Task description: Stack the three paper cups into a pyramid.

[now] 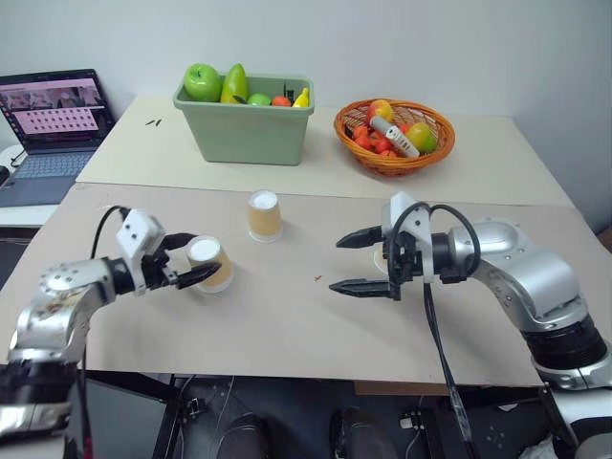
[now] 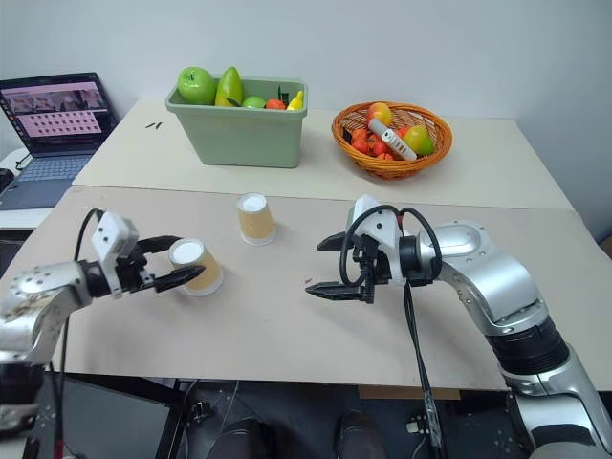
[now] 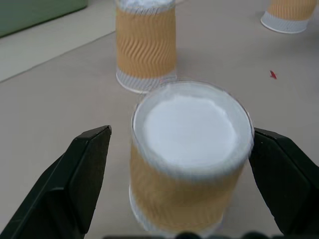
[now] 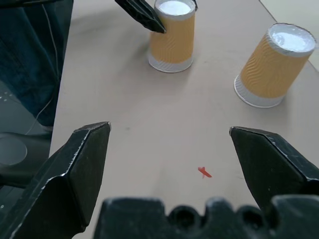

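Green bin [image 1: 251,131] holds fruit; orange basket [image 1: 394,153] holds fruit.

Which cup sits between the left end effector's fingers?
The nearest cup, bracketed by the open left end effector; the middle cup stands free farther back.

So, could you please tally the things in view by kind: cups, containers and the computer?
Paper cups: 3
Green bin: 1
Wicker basket: 1
Laptop: 1
Total: 6
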`<state>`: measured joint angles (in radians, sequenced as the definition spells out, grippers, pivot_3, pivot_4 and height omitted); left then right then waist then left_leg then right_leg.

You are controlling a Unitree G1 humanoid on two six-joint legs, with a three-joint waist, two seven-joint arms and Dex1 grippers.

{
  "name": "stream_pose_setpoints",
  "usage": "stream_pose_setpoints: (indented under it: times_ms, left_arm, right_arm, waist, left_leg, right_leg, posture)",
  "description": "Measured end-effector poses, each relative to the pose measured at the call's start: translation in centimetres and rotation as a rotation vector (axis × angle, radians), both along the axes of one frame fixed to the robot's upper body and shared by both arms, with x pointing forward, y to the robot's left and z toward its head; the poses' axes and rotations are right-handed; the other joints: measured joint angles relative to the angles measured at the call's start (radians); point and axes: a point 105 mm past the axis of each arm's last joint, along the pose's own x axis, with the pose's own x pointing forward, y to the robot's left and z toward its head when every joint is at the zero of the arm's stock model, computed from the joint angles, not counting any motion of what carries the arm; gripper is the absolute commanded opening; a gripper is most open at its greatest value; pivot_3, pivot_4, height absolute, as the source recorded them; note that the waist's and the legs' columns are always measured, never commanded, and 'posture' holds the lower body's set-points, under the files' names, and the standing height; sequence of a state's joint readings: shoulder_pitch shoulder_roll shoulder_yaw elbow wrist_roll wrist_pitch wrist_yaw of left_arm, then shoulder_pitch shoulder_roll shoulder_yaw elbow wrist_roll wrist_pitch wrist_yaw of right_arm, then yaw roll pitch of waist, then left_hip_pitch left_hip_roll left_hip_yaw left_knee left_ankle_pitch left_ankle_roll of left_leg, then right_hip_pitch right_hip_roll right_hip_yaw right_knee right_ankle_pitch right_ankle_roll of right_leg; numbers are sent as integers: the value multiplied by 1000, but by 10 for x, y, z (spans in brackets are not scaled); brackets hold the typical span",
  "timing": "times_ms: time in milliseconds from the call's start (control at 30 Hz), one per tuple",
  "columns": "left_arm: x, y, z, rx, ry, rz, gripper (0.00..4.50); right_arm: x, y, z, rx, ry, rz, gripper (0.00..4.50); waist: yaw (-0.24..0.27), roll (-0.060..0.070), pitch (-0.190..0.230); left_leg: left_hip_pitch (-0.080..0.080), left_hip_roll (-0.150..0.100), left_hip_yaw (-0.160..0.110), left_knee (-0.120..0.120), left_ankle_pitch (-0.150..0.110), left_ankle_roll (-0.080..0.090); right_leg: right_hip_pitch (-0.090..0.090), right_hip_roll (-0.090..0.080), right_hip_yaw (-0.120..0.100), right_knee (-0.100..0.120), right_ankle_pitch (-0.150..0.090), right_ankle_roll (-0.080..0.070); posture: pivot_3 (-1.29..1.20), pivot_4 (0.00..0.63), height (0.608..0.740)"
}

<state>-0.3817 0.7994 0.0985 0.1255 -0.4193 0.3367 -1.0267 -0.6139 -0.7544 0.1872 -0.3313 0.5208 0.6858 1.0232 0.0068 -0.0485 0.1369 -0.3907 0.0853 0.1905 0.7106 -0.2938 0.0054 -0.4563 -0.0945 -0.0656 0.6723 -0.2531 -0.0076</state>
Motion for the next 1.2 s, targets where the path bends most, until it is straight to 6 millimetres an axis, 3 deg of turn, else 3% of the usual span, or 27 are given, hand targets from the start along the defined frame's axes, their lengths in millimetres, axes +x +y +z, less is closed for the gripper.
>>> stream_pose_setpoints:
  times_ms: [267,900,1000,1100,1200]
  left_arm:
    - [10,-22,4,-2,13,-118,4440]
    - [9,-15,-8,16,50,-110,4440]
    - [8,-11,-9,19,52,-95,3798]
    - [7,-10,-9,22,52,-89,2727]
    - [7,-10,-8,24,46,-86,2630]
  right_arm:
    - [1,-4,1,5,-19,-56,4500]
    - [1,-8,4,6,-36,-91,4500]
    - [2,-9,4,6,-32,-95,4500]
    - [4,-9,3,4,-27,-99,4500]
    - [4,-9,2,6,-23,-98,4500]
  waist:
    - [-3,0,0]
    - [-3,0,0]
    - [-3,0,0]
    - [-1,0,0]
    - [-1,0,0]
  left_leg:
    - [0,0,-2,2,0,0]
    - [-1,0,-4,3,0,0]
    - [-1,0,-4,3,0,0]
    - [-1,0,-4,3,0,0]
    - [-1,0,-4,3,0,0]
  right_leg:
    - [0,0,0,2,0,0]
    - [0,0,0,2,0,0]
    - [0,0,-1,2,0,0]
    - [0,0,-1,2,0,0]
    - [0,0,-1,2,0,0]
  posture:
    - [0,150,708]
    - [0,150,708]
    - [0,150,708]
    - [0,150,708]
    - [0,150,708]
